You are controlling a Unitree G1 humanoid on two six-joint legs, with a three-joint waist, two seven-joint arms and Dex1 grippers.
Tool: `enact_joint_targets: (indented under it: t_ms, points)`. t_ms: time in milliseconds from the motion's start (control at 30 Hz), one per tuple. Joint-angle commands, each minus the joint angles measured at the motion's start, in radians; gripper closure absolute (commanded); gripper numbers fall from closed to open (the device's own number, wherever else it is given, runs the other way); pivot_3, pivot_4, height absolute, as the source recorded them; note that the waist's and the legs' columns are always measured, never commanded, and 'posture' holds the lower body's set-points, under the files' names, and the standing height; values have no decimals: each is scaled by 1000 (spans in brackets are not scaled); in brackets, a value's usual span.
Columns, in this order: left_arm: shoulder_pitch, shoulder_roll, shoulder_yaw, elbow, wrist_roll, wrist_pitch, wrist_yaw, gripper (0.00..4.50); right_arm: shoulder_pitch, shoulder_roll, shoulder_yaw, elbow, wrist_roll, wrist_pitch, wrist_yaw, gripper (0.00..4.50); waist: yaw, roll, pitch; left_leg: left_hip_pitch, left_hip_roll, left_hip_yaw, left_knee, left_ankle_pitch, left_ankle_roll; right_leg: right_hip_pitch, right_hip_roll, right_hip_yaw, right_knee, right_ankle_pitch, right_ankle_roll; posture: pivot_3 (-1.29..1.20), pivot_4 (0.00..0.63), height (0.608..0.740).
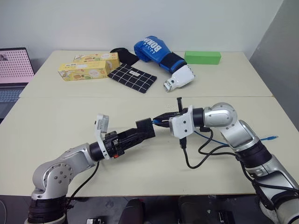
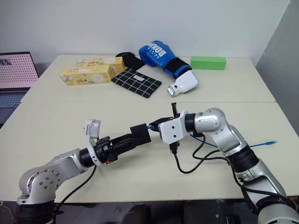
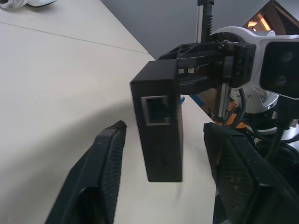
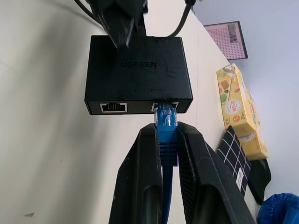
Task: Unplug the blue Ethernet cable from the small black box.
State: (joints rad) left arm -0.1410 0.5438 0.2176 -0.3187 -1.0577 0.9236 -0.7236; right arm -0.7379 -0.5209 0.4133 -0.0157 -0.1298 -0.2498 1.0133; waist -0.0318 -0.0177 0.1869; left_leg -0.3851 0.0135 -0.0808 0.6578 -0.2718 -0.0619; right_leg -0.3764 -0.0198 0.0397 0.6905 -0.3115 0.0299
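Observation:
The small black box (image 1: 145,129) hangs in the air above the table's front half, between my two grippers. The blue Ethernet cable (image 1: 212,139) is plugged into one of its ports. My right gripper (image 4: 167,128) is shut on the cable's blue plug (image 4: 167,140) right at the box (image 4: 138,88). From the plug the cord trails back under my right arm, and its free end (image 1: 271,138) lies on the table. My left gripper (image 3: 164,126) comes from the opposite side with one finger on each side of the box (image 3: 159,135). Gaps show between the fingers and the box.
At the back of the table lie a blue boxing glove (image 1: 156,51), a green block (image 1: 202,57), a black white-checked cloth (image 1: 132,77) and two yellow cartons (image 1: 86,70). A laptop (image 1: 14,70) sits at the far left. Black robot cables (image 1: 205,154) loop under my right wrist.

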Motion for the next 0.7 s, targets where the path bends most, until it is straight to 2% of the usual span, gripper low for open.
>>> enact_joint_targets:
  t_ms: [33, 200, 367, 433, 500, 600, 633, 700]
  points:
    - [-9, -5, -8, -7, 2, -22, -19, 2574, -22, 8, -13, -43, -1, -11, -5, 4314, 0, 0, 0, 0, 0, 0, 0, 0, 0, 0, 0, 0, 0, 0, 0, 0, 150, 740]
    - [-7, -2, -16, 1, 10, -26, -20, 3613, -15, 11, -14, -42, -12, -35, -14, 4314, 0, 0, 0, 0, 0, 0, 0, 0, 0, 0, 0, 0, 0, 0, 0, 0, 150, 740]
    - [0, 19, -27, 3, 38, -31, -36, 3709, -15, -11, 2, -29, -49, -100, -9, 4314, 0, 0, 0, 0, 0, 0, 0, 0, 0, 0, 0, 0, 0, 0, 0, 0, 150, 740]
    - [-2, 25, -25, 10, 45, -31, -44, 3709, -12, -18, -8, -29, -44, -113, -10, 3612, 0, 0, 0, 0, 0, 0, 0, 0, 0, 0, 0, 0, 0, 0, 0, 0, 150, 740]
    - [-7, 31, -24, 19, 49, -32, -53, 3709, -10, -26, -18, -37, -29, -111, -3, 3258, 0, 0, 0, 0, 0, 0, 0, 0, 0, 0, 0, 0, 0, 0, 0, 0, 150, 740]
    - [-22, 44, -36, 32, 86, -56, -75, 3709, 2, -42, -36, -66, 47, -52, 44, 2469, 0, 0, 0, 0, 0, 0, 0, 0, 0, 0, 0, 0, 0, 0, 0, 0, 150, 740]
    - [-27, 57, -55, 35, 121, -77, -97, 3709, 11, -46, -41, -75, 84, -20, 65, 2294, 0, 0, 0, 0, 0, 0, 0, 0, 0, 0, 0, 0, 0, 0, 0, 0, 150, 740]
    - [-37, 73, -83, 42, 161, -104, -132, 3709, 34, -46, -57, -100, 175, 85, 96, 2275, 0, 0, 0, 0, 0, 0, 0, 0, 0, 0, 0, 0, -1, 0, 0, 0, 150, 740]
